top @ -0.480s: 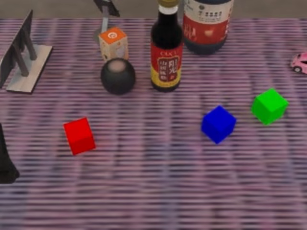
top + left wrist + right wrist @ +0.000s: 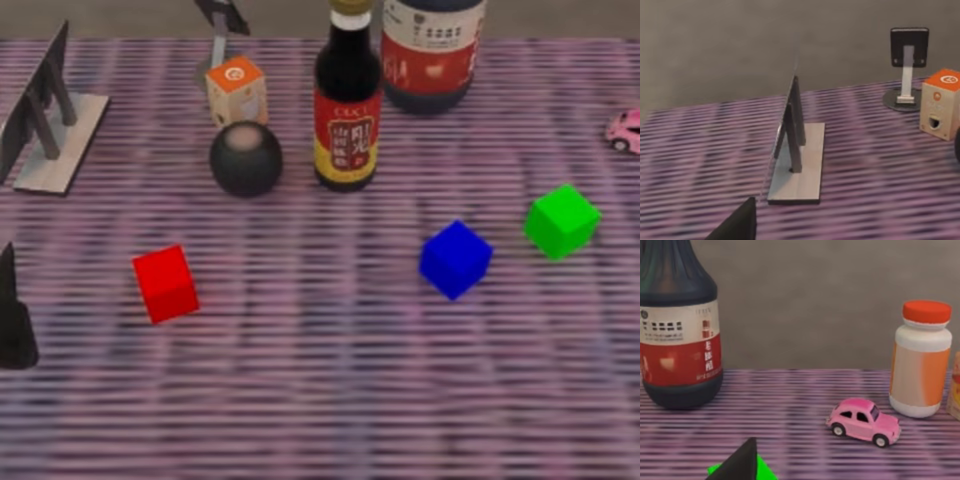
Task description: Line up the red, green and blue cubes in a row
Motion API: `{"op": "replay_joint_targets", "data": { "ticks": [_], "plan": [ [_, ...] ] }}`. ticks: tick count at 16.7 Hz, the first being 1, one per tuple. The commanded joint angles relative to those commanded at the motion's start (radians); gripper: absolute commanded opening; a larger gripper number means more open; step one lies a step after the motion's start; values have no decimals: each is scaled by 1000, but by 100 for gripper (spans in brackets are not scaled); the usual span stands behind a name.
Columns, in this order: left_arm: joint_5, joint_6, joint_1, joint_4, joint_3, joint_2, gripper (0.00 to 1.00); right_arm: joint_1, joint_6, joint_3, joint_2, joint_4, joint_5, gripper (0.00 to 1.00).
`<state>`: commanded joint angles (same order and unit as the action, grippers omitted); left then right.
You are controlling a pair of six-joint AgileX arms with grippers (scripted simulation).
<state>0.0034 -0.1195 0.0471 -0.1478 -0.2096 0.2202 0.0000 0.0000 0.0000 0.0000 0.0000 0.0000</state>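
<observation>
Cubes lie apart on the striped purple cloth (image 2: pixel 330 380), not in a row; the red cube (image 2: pixel 165 283) sits toward the table's left, well apart from the other two; the blue cube (image 2: pixel 455 259) sits right of centre, and the green cube (image 2: pixel 562 221) is near it, farther right and a little farther back. None of the three touches another or is touched by a gripper.

The left gripper (image 2: pixel 14 330) shows in the top view only as a dark shape at the left edge, level with the red cube and well to its left; in the left wrist view a dark fingertip (image 2: pixel 737 225) pokes in at the frame's edge; whether its fingers are spread or closed I cannot tell, and nothing is seen in its hold. The right gripper (image 2: pixel 737 462) is out of the top view; its own wrist view shows a dark fingertip over a sliver of the green cube; how far it is open I cannot tell.

Behind the cubes stand a soy bottle (image 2: pixel 346 100) and a bigger dark bottle (image 2: pixel 432 50); left of them a dark ball (image 2: pixel 245 158) sits just in front of an orange box (image 2: pixel 237 90); a grey stand (image 2: pixel 45 115) is at far left; a pink toy car (image 2: pixel 626 129) sits at the right edge, with an orange-capped jar (image 2: pixel 920 359) near it in the right wrist view.
</observation>
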Motion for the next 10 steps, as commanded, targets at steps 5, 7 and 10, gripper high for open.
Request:
{"op": "replay_joint_targets", "data": {
  "ticks": [5,7,10],
  "plan": [
    [-3,-203,71,-257,-351,467,100,0,0,0,0,0,0,100],
    [-4,-294,104,-376,-502,696,100,0,0,0,0,0,0,100],
    [-4,-429,153,-554,-723,1024,100,0,0,0,0,0,0,100]
  ]
}}
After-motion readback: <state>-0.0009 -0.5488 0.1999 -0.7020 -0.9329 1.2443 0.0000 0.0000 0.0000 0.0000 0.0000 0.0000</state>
